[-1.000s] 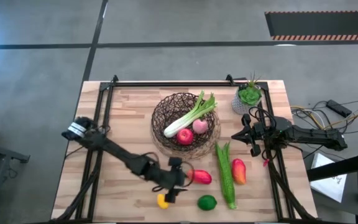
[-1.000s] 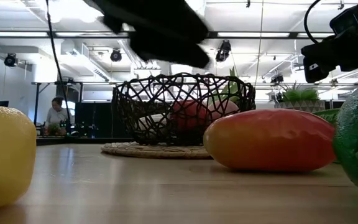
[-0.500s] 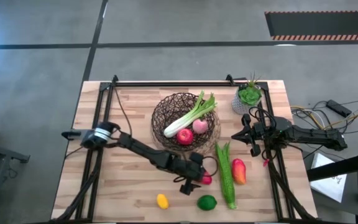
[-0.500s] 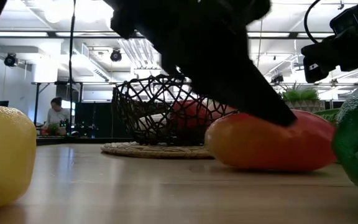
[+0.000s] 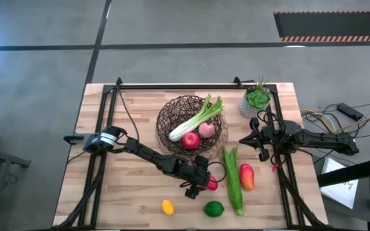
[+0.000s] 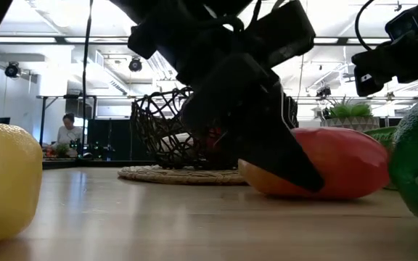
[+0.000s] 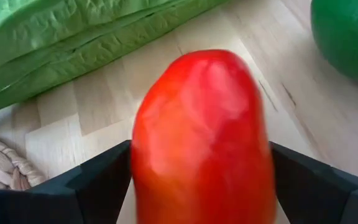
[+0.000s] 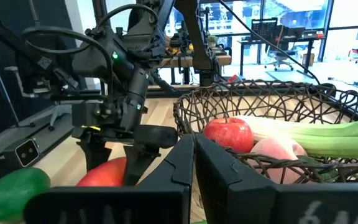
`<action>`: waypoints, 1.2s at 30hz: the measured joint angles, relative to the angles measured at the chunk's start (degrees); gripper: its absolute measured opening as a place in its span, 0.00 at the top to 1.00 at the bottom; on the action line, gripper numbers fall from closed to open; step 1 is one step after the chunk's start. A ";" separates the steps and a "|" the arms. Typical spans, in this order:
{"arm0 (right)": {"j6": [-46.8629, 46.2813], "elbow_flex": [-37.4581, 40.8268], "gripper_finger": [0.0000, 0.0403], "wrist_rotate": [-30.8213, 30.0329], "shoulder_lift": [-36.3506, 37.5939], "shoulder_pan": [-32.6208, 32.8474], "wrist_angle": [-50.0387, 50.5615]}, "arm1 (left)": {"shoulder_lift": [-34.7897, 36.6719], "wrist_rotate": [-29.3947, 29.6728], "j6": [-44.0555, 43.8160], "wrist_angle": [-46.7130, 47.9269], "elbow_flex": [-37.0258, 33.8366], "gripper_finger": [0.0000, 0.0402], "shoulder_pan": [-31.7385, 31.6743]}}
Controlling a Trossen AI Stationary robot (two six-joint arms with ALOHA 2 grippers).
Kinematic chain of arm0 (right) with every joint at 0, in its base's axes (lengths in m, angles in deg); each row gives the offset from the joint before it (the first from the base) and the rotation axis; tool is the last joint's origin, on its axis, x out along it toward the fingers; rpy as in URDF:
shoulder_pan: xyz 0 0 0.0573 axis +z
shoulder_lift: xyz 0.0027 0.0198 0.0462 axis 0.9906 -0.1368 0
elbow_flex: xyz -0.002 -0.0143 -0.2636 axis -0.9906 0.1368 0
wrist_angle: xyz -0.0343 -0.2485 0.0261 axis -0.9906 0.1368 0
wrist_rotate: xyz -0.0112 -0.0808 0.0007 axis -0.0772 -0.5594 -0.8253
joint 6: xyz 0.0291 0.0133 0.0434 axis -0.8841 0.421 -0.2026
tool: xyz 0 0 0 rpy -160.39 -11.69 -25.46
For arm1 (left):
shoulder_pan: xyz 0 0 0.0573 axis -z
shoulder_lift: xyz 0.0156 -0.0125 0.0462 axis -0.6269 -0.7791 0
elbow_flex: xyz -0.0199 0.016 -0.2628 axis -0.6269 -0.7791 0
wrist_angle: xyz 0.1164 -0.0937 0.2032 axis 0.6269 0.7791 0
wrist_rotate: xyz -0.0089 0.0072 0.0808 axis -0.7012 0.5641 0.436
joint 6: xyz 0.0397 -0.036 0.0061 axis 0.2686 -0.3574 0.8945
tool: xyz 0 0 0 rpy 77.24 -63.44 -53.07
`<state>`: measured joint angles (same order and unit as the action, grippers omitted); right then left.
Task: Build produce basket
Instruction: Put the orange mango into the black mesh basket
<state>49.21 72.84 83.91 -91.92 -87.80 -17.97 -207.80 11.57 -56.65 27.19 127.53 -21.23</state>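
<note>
Inventory of worktop, one view after another.

High view: basket at upper centre of the frame, holding celery stalk, red fruit and pink fruit. Outside it, along the lower part of the frame: lemon, lime, long green vegetable, red-orange fruit. Left gripper at lower centre, directly over a further red fruit on the worktop, of which only an edge shows. Right gripper waits at centre right, jaws closed on nothing, well apart from this piece. Potted plant at upper right, not part of the load.

Low view: left gripper fills the centre; its dark fingers reach down across the red fruit on the worktop, which lies flat, long axis across the frame.

Left wrist view: red fruit on the worktop sits squarely between the two fingers, long axis running away from the camera; jaws wide open, a finger on each flank, no squeeze visible. Judgement: jaws need only close; left arm is much the nearer.

Right wrist view: basket and left gripper ahead, in the right half and left of centre of the frame respectively.

Change from earlier frames: a second ago the left gripper hung near the lemon; it has since crossed to the fruit, opened wider and dropped lower.
</note>
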 joint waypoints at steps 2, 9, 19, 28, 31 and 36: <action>0.00 0.00 0.98 0.00 0.00 0.02 -0.02 | 0.00 0.82 -0.13 -0.26 0.00 0.20 0.00; 0.00 0.00 0.98 0.00 0.00 0.01 0.00 | 0.67 1.44 -4.34 -0.21 0.86 0.35 0.48; 0.00 0.00 0.98 -0.01 0.00 0.02 -0.02 | 13.92 7.26 -4.51 5.67 1.68 0.35 1.68; 0.00 0.00 0.98 0.00 -0.04 0.01 -0.02 | 28.07 24.32 -14.67 20.44 1.95 0.35 -4.12; 0.00 0.00 0.98 0.00 -0.04 0.02 -0.01 | 29.01 24.78 -23.84 27.91 1.66 0.35 -10.14; 0.00 0.00 0.98 0.00 0.00 0.02 0.00 | 26.99 24.35 -28.73 34.77 -1.00 0.35 -19.64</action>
<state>49.21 72.84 83.91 -91.92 -87.79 -17.97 -180.81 35.91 -85.38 61.97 126.53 -40.87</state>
